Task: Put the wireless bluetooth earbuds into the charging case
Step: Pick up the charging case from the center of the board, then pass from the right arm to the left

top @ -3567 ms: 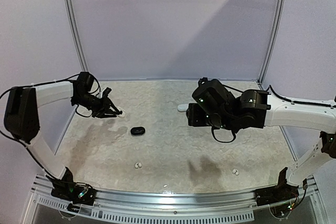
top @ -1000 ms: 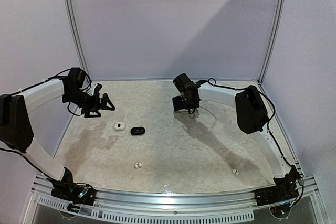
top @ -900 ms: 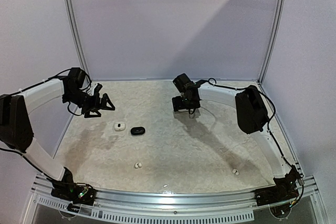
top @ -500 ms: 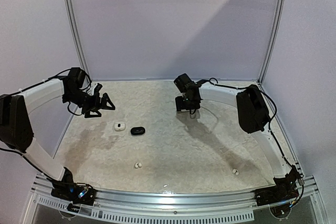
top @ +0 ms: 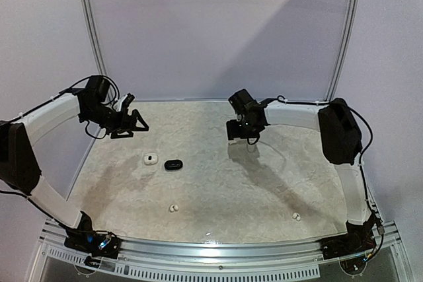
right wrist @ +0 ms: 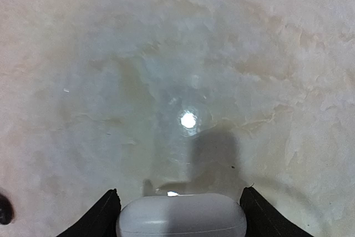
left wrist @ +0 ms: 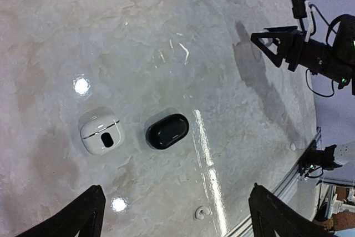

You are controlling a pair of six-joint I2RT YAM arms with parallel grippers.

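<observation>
In the right wrist view my right gripper [right wrist: 179, 201] is shut on a white oval charging case [right wrist: 182, 216], held off the table with its shadow below; from above the right gripper [top: 240, 130] hides that case. My left gripper [top: 130, 124] hovers open and empty at the back left. In the left wrist view the left gripper [left wrist: 176, 188] stands above a second white case [left wrist: 100, 137] and a black case [left wrist: 167, 131], both closed and side by side. White earbuds [top: 174, 208] lie near the front, another earbud [top: 296, 216] at the front right, and one earbud [left wrist: 201, 212] shows below the black case.
The white case [top: 151, 158] and the black case [top: 174, 164] lie left of centre on the marbled table [top: 225, 183]. A small dark thing [right wrist: 4, 209] sits cut off at the right wrist view's left edge. A metal rail [top: 218, 250] runs along the near edge, with walls behind.
The right arm has swung far across and come well down, then gripped the white case. The left gripper has risen slightly. The second white case, earlier at the left gripper's fingers, now lies on the table nearer the front.
</observation>
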